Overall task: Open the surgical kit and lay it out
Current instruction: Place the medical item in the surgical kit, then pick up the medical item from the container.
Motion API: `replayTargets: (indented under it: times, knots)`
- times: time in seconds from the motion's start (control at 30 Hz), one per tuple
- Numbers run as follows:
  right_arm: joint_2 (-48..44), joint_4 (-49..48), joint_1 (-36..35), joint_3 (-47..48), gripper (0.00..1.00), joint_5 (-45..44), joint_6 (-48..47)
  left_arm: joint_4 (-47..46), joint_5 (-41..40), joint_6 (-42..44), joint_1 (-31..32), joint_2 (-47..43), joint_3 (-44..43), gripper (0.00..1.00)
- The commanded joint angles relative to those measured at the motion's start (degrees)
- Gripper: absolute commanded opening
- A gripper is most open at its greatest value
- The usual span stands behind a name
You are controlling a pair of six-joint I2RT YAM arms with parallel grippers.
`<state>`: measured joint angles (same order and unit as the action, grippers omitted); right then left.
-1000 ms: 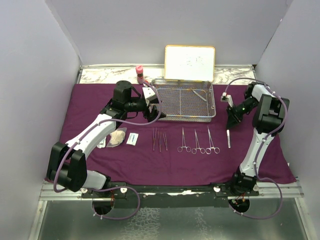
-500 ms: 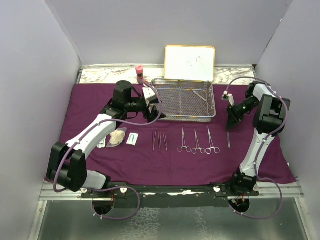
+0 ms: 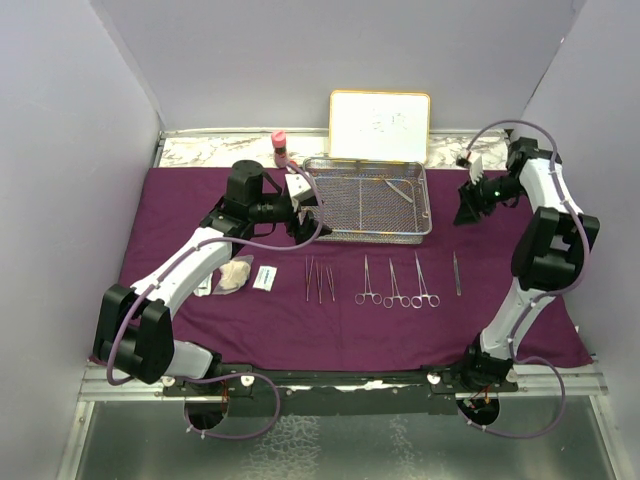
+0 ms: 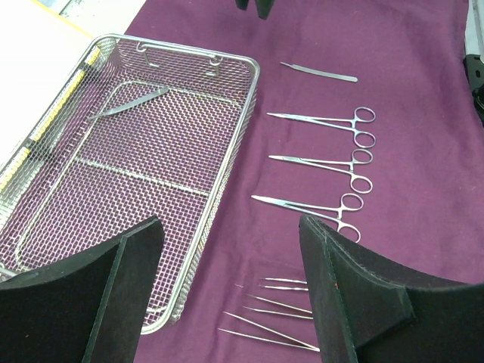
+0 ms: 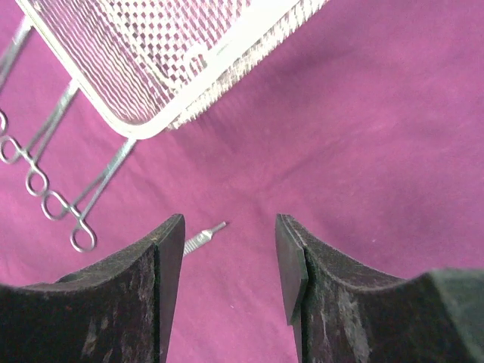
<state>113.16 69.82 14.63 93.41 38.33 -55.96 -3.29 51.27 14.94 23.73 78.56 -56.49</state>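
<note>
So the thing that just changed: the right pincer (image 3: 468, 204) has let go of the slim steel handle (image 3: 457, 272) and pulled back toward the upper right of the overhead frame. A second ago it was hanging low right over that spot. Now its jaws are apart with nothing between them, and the wrist view shows only the tip of the handle lying on the cloth below.

The handle sits flat on the purple cloth (image 3: 340, 335), just right of the three ring-handled clamps (image 3: 397, 286), extending the row. Left of those are the thin forceps (image 3: 319, 281), then a white packet (image 3: 265, 277) and the gauze (image 3: 236, 273).

The left pincer (image 4: 231, 249) hasn't budged. It's spread wide and empty, parked at the left end of the mesh tray (image 3: 370, 238) in the middle of the frame.

What it means: I'd say one more piece is laid out and the wrap is fully open, so the job is mostly done. The tray isn't empty though. There's a curved instrument (image 4: 133, 103) in there, plus something long along the far wall that I can't make out. My guess is the right arm is heading back to the tray for those.
</note>
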Motion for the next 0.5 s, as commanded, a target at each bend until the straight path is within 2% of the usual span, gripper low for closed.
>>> replayTargets:
  times: [0.0, 0.2, 0.47]
  knots:
    - [-7.28, -10.39, -3.63, -1.65, 0.52, 6.07, 7.84, 0.21, -1.14, 0.54, -0.17, -0.59, -2.07, 0.75]
    - [-11.41, -22.81, -11.98, -3.1, 0.52, 5.22, 17.79, 0.54, -1.61, 0.48, -0.35, -1.15, -2.09, 0.75]
    - [-7.61, -38.34, -19.87, -2.15, 0.49, -1.05, 27.4, 1.02, -1.63, 0.95, -0.43, -1.34, -2.25, 0.75]
